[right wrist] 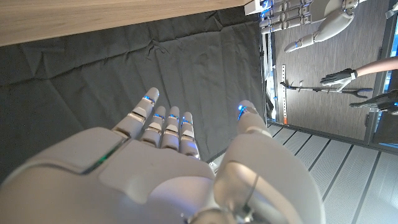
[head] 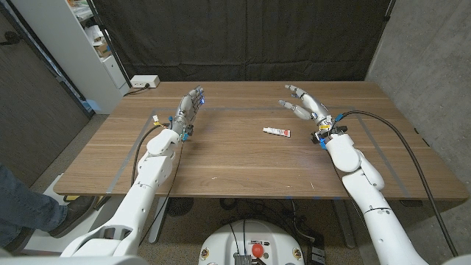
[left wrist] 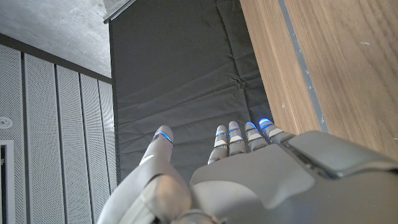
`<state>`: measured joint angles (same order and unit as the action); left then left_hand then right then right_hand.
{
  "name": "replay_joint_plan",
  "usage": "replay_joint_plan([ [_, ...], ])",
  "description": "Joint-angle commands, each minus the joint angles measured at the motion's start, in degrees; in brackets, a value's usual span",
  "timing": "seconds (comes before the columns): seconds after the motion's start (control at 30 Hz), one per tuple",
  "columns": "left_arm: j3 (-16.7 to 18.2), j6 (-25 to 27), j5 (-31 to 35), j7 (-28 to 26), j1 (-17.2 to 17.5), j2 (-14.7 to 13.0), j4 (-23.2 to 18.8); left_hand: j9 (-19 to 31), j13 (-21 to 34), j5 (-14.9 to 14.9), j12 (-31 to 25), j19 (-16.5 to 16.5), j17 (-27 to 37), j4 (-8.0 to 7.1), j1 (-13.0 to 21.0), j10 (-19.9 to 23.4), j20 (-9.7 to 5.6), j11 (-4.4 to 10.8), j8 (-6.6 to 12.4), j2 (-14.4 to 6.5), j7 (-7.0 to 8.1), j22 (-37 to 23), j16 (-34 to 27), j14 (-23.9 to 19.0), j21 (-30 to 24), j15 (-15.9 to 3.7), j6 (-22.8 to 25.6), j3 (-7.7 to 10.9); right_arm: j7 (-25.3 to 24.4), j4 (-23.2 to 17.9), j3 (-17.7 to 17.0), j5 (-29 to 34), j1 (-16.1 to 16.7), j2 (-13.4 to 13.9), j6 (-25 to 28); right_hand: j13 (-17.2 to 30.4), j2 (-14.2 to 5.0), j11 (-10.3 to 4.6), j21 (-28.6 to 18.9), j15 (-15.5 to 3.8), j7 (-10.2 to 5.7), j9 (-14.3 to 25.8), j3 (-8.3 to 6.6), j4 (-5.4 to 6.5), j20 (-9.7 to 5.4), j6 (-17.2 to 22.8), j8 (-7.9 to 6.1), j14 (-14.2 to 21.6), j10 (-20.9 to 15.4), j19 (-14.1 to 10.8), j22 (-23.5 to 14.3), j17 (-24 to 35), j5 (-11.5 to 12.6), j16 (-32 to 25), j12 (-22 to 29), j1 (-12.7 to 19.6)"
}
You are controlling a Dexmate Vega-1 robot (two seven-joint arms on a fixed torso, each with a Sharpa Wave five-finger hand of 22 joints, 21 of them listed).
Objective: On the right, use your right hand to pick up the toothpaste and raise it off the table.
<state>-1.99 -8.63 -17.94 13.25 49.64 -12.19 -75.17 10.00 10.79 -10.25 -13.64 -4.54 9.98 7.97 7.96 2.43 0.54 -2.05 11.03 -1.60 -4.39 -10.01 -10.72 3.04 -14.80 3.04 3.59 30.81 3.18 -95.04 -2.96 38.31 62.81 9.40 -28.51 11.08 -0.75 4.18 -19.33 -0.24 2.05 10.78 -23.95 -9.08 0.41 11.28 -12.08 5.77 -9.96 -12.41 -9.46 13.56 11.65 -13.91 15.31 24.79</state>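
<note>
Both white arms came up from the bottom corners of the head view, and each ended in a grey robot hand over the wooden worktop [head: 243,165]. At centre left, the left robot hand [head: 188,110] stood on its edge with its fingers straight, close together and pointing toward the far edge; it held nothing. Its wrist view showed the same hand [left wrist: 249,168], with blue-lit fingertips [left wrist: 163,135] set against the dark curtain [left wrist: 186,74] and a strip of worktop at the right of the frame.

At centre right of the head view, the right robot hand [head: 307,107] had its fingers spread apart and empty, reaching toward the upper left. In its own wrist view, that hand [right wrist: 168,168] had its thumb well apart from the other fingers.

Near the middle of the head view lay the toothpaste [head: 277,132], a small white tube flat on the worktop. It sat just below and left of the right robot hand's fingers, and nothing touched it

A white power strip [head: 144,82] sat at the upper left corner of the worktop
</note>
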Motion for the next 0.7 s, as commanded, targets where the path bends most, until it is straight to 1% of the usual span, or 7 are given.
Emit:
replay_joint_plan([
  [0.03, 0.1, -0.5, -0.3, 0.2, 0.1, 0.2, 0.6, 0.3, 0.3, 0.3, 0.1, -0.1, 0.2, 0.20, 0.7, 0.4, 0.27, -0.25, -0.04, 0.1, -0.25, -0.1, -0.1, -0.3, 0.3, 0.58, 0.5, -0.02, 0.4, -1.3, 0.6, 1.4, 0.4, 0.7, 0.8, 0.1, 0.09, -0.30, 0.6, -0.12, -0.38, 0.3, 0.17, 0.11, 0.52, 0.5, -0.34, 0.6, -0.8, 0.7, -0.1, 0.0, -0.1, -0.3, 0.2, 0.7],
  [0.13, 0.2, -0.4, -0.5, 0.2, 0.1, 0.4, 0.6, 0.3, 0.3, 0.3, 0.1, -0.1, 0.2, 0.20, 0.7, 0.4, 0.29, -0.27, -0.05, 0.0, -0.21, -0.1, -0.1, -0.4, 0.4, 0.63, 0.5, -0.03, 0.5, -1.5, 0.8, 1.8, 0.3, 0.9, 1.1, 0.2, 0.07, -0.48, 1.1, -0.21, -0.52, 0.3, 0.26, 0.20, 0.79, 0.6, -0.32, 0.8, -1.0, 1.4, -0.1, -0.1, -0.1, -0.3, 0.1, 0.7],
  [0.2, 0.2, -0.2, -0.4, 0.2, 0.1, 0.4, 0.6, 0.3, 0.3, 0.3, 0.1, -0.1, 0.2, 0.20, 0.7, 0.5, 0.30, -0.10, -0.05, 0.0, -0.21, -0.1, -0.1, -0.4, 0.4, 0.62, 0.6, -0.04, 0.9, -1.6, 0.9, 1.7, 0.2, 1.0, 1.4, 0.2, 0.07, -0.45, 1.5, -0.19, -0.69, 0.4, 0.34, 0.26, 1.34, 0.8, -0.34, 0.8, -1.1, 1.9, -0.1, -0.2, -0.1, -0.2, 0.0, 0.8],
  [0.27, 0.2, -0.4, -0.3, 0.0, 0.0, 0.4, 0.7, 0.3, 0.3, 0.3, 0.1, -0.1, 0.2, 0.21, 0.8, 0.5, 0.33, -0.21, -0.04, 0.0, -0.22, -0.1, -0.1, -0.4, 0.4, 0.64, 0.6, -0.05, 0.9, -1.7, 1.0, 2.0, 0.2, 1.1, 1.6, 0.2, 0.09, -0.52, 1.8, -0.23, -0.71, 0.4, 0.39, 0.27, 1.56, 1.0, -0.41, 0.9, -1.2, 2.3, -0.1, -0.2, -0.2, -0.2, 0.0, 0.8],
  [0.4, 0.2, -0.7, -0.2, 0.1, -0.1, 0.4, 0.8, 0.3, 0.3, 0.3, 0.1, -0.1, 0.2, 0.21, 0.8, 0.7, 0.34, -0.38, -0.05, 0.0, -0.27, -0.1, -0.1, -0.4, 0.5, 0.71, 0.6, -0.06, 1.1, -1.9, 1.2, 2.6, 0.1, 1.5, 2.0, 0.2, 0.15, -0.71, 2.8, -0.44, -1.15, 0.4, 0.50, 0.26, 2.33, 2.4, -0.79, 1.0, -1.4, 3.5, 0.0, -0.5, -0.2, -0.1, -0.2, 1.1],
  [0.6, 0.0, -0.5, -0.2, 0.1, -0.5, 0.6, 1.4, 0.3, 0.3, 0.3, 0.1, 0.0, 0.2, 0.21, 0.8, 0.7, 0.43, -0.23, -0.03, 0.0, -0.36, -0.1, -0.1, -0.5, 0.7, 0.80, 0.7, -0.09, 0.6, -2.4, 1.7, 4.4, 0.0, 2.0, 2.9, 0.3, 0.30, -0.94, 3.4, -0.40, -1.24, 0.4, 0.59, 0.18, 2.93, 3.2, -0.93, 0.8, -1.6, 3.9, 0.0, -0.8, -0.2, 0.2, -0.4, 1.4],
  [0.7, 0.0, -0.5, -0.1, 0.1, -0.7, 0.6, 1.6, 0.3, 0.3, 0.3, 0.2, 0.0, 0.2, 0.21, 0.9, 0.8, 0.48, -0.37, -0.03, 0.0, -0.35, -0.1, -0.1, -0.4, 0.7, 0.80, 0.8, -0.10, 0.2, -2.6, 1.9, 5.3, 0.0, 2.3, 3.2, 0.3, 0.35, -0.58, 3.7, -0.19, -1.00, 0.4, 0.59, 0.11, 3.11, 3.8, -1.08, 0.6, -2.0, 3.9, 0.0, -0.9, -0.2, 0.3, -0.4, 1.7],
])
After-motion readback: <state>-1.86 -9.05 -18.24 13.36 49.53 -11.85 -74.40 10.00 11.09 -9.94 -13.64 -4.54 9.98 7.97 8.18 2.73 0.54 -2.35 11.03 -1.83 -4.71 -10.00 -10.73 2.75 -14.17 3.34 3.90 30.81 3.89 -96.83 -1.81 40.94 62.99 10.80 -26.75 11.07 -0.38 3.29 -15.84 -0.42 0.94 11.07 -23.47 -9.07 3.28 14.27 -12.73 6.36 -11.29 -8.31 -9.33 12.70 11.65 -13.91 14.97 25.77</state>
